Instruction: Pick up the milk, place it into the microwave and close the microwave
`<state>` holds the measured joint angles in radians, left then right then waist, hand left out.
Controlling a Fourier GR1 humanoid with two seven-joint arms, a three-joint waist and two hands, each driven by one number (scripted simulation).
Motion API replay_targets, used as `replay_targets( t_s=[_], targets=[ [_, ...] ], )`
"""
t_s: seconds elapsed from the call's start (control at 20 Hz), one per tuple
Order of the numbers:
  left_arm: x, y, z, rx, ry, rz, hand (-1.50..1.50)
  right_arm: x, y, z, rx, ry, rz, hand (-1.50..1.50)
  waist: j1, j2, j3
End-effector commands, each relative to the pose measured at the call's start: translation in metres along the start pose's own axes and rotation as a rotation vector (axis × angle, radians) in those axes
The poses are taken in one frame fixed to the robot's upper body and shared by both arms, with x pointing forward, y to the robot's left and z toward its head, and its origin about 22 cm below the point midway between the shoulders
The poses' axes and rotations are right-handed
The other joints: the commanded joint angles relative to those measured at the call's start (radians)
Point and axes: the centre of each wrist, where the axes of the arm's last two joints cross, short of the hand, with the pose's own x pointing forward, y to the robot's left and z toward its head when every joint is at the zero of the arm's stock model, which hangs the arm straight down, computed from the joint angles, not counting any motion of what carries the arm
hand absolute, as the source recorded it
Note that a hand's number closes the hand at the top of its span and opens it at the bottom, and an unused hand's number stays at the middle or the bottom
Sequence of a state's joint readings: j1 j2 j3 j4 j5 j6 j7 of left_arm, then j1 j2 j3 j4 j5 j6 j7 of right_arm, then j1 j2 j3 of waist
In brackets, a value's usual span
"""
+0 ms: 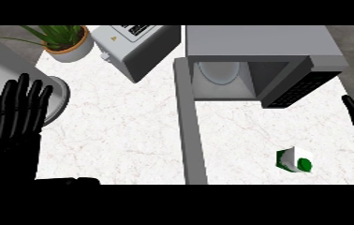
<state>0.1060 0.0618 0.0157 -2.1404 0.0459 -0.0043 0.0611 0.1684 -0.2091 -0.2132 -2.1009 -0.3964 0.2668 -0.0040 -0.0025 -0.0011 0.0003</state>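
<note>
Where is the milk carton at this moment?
In the head view, the milk carton is on the marble counter at the lower right, in front of the open microwave and to the right of its swung-out door.

kitchen | marble counter [124, 125] | microwave [256, 55] | toaster [135, 48]

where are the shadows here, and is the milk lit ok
Head view: the deepest shade lies inside the open microwave, along its right wall; the counter is evenly lit with no glare; the milk stands fully lit, nothing covering it, with hardly any shadow; the right hand is cut off at the view's right edge.
</note>
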Motion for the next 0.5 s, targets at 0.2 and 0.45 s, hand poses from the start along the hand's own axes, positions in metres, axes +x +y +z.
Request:
replay_targets(
  t_s=[0.2,0.45],
  targets=[
    [0.01,0.004,0.017,0.032,0.01,0.008,-1.5,-0.019,-0.03,0.006,-0.021,0.063,0.006,-1.5,0.005,0.001,0.0],
    [0.01,-0.013,0.051,0.004,0.017,0.029,-1.5,-0.03,-0.026,0.033,-0.037,0.128,0.046,-1.5,0.006,-0.001,0.0]
  ],
)
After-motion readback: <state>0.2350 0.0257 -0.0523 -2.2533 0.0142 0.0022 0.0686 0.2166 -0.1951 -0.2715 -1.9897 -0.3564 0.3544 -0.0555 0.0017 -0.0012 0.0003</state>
